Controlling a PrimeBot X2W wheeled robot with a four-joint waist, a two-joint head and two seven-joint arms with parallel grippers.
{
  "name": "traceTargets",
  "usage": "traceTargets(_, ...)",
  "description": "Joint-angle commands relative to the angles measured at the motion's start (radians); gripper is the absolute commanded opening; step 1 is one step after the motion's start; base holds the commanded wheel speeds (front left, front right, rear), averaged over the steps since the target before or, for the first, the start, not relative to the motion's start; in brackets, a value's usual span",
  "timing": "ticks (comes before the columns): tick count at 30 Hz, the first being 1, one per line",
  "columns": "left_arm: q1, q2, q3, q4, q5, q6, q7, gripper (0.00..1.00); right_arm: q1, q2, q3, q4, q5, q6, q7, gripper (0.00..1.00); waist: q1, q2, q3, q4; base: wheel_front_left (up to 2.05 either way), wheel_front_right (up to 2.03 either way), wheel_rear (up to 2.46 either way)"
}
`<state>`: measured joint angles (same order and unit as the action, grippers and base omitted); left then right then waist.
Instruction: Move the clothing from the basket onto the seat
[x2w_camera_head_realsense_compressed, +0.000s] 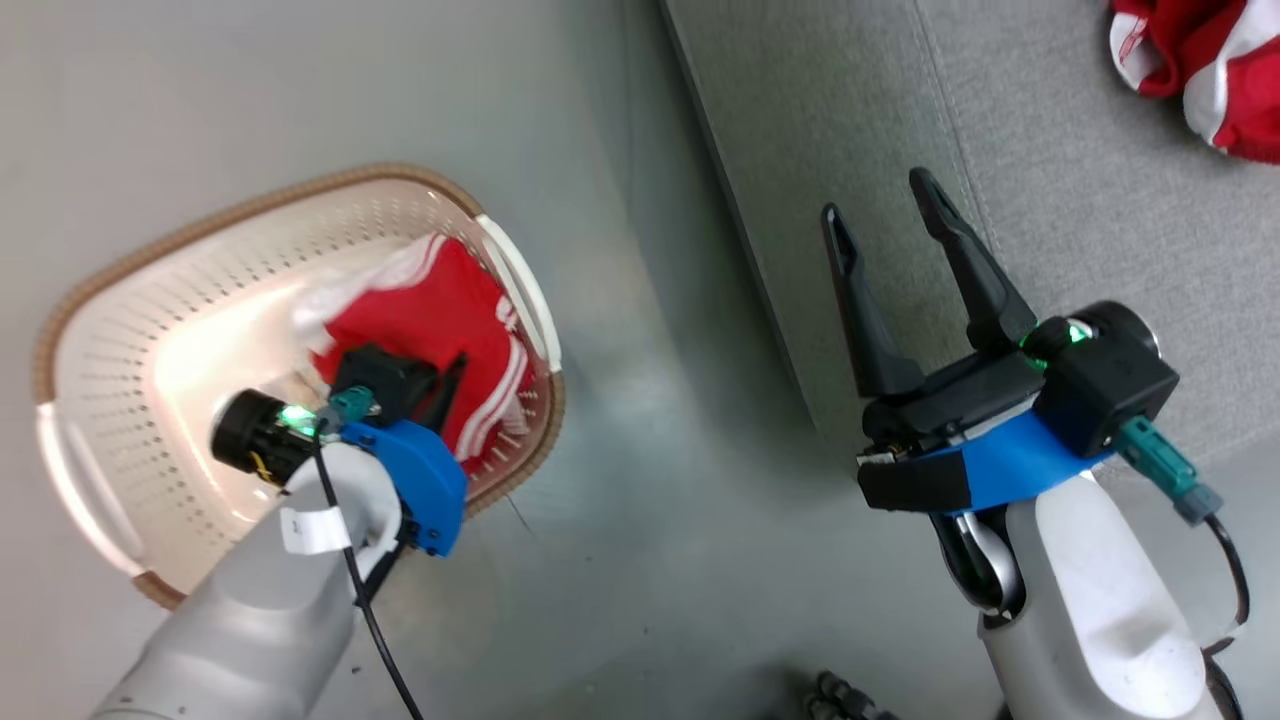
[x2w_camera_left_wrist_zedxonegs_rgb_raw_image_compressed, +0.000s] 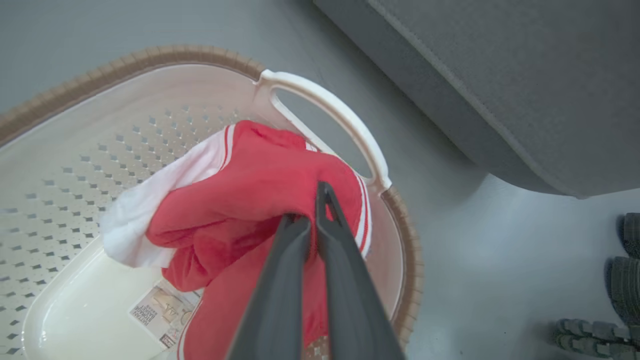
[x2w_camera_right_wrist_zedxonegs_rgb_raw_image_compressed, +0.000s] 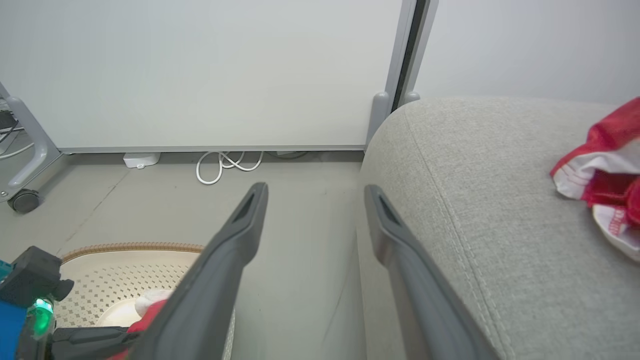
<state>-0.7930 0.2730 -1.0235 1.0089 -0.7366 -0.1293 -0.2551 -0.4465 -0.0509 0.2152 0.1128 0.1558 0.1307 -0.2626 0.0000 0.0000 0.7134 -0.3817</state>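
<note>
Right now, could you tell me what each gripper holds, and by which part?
The left gripper pinches a fold of the red garment near its striped edge; the right gripper holds nothing.

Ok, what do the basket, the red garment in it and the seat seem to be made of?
Basket: glossy cream plastic, judging by its sheen and punched holes; the brown rim looks woven but may be moulded. Red garment: thin, soft fabric, probably synthetic, bunching where the left gripper pinches it. Seat: matte grey woven upholstery with a stitched seam.
</note>
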Motion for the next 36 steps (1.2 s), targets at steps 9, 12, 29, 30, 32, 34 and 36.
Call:
traceTargets(9,0.072,-0.051,0.037,-0.100,-0.027,-0.002,-0.011,0.00,0.081,0.001,-0.040,0.045,-0.063,0.000,-0.003,1.00,0.0000,0.0000,-0.231,0.119,0.00,0.00,0.00)
traceTargets(12,0.094,-0.063,0.073,-0.142,-0.018,-0.002,-0.011,0.00,0.105,0.001,-0.044,0.060,-0.079,0.000,-0.003,1.00,0.0000,0.0000,-0.288,0.141,0.00,0.00,0.00)
traceTargets(29,0.170,-0.133,0.172,-0.333,0.070,-0.002,-0.012,0.00,0.219,0.001,-0.047,0.100,-0.101,0.000,0.036,1.00,0.0000,0.0000,-0.527,0.280,0.00,0.00,0.00)
traceTargets(30,0.167,-0.137,0.173,-0.340,0.074,-0.002,-0.012,0.00,0.223,0.001,-0.048,0.100,-0.099,0.000,0.040,1.00,0.0000,0.0000,-0.538,0.288,0.00,0.00,0.00)
traceTargets(32,0.161,-0.145,0.175,-0.355,0.075,-0.002,-0.012,0.00,0.234,0.001,-0.048,0.099,-0.098,0.000,0.046,1.00,0.0000,0.0000,-0.559,0.303,0.00,0.00,0.00)
traceTargets(34,0.147,-0.150,0.170,-0.366,0.077,-0.002,-0.012,0.00,0.241,0.001,-0.047,0.096,-0.098,0.000,0.051,1.00,0.0000,0.0000,-0.576,0.317,0.00,0.00,0.00)
traceTargets(36,0.136,-0.158,0.160,-0.373,0.073,-0.002,-0.011,0.00,0.253,0.001,-0.046,0.095,-0.098,0.000,0.059,1.00,0.0000,0.0000,-0.593,0.328,0.00,0.00,0.00)
